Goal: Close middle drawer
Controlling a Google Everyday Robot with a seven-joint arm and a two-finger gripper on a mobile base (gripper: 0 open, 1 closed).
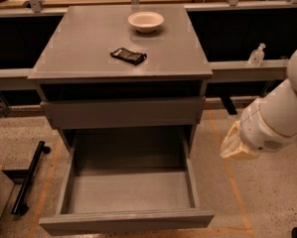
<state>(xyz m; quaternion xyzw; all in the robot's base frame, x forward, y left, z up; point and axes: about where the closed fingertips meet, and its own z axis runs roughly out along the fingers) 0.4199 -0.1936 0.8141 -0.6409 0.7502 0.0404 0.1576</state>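
The middle drawer (pixel 128 192) is pulled far out of the grey cabinet (pixel 88 43), and its grey box interior is empty. Its flat front (pixel 125 220) is near the bottom edge of the view. Above it, the drawer front nearest the tabletop (pixel 123 113) stands slightly out, with a dark gap over it. The lowest drawer is hidden under the open one. My gripper is in view. The white arm (pixel 277 118) with a tan cover (pixel 233 145) shows at the right, beside the open drawer and apart from it.
A white bowl (pixel 146 21) and a dark snack packet (pixel 128 56) lie on the cabinet top. A clear bottle (pixel 257 55) stands on a ledge at the right. A black bar (pixel 29 175) lies on the floor at the left. Speckled floor surrounds the cabinet.
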